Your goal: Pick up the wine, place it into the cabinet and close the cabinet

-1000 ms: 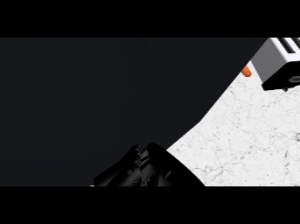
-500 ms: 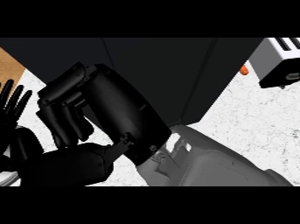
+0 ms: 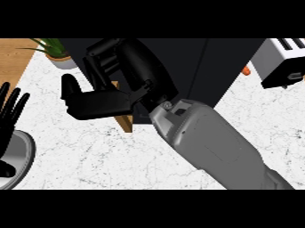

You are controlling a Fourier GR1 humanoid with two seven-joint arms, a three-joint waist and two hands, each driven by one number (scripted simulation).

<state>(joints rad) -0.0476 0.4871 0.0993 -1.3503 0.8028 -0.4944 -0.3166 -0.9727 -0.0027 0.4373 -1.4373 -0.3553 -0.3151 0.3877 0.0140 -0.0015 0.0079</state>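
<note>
2 hands in view. R hand, i.e. right hand [image 3: 118, 84], sits upper centre of frame, black, in front of the 1 dark cabinet [image 3: 207, 62] that fills the top centre. Its 1 grey forearm [image 3: 210, 147] runs up from the lower right. Whether this hand is open or closed: can't tell from this angle. 1 short wooden edge [image 3: 125, 121] shows just below it, touching the cabinet's lower left corner.

L hand, i.e. left hand [image 3: 0, 133], rests at the left edge, fingers straight, up and spread apart, holding nothing. Its lower part overlaps 1 grey plate [image 3: 22, 156] at lower left.

The wine itself can't be made out; if it's here it's hidden behind the hand or arm.

On the white marble counter [image 3: 102, 156]: 1 potted plant [image 3: 55, 51] upper left, 1 silver toaster [image 3: 287, 60] upper right, and 1 small orange item [image 3: 246, 70] between toaster and cabinet, mostly hidden.
</note>
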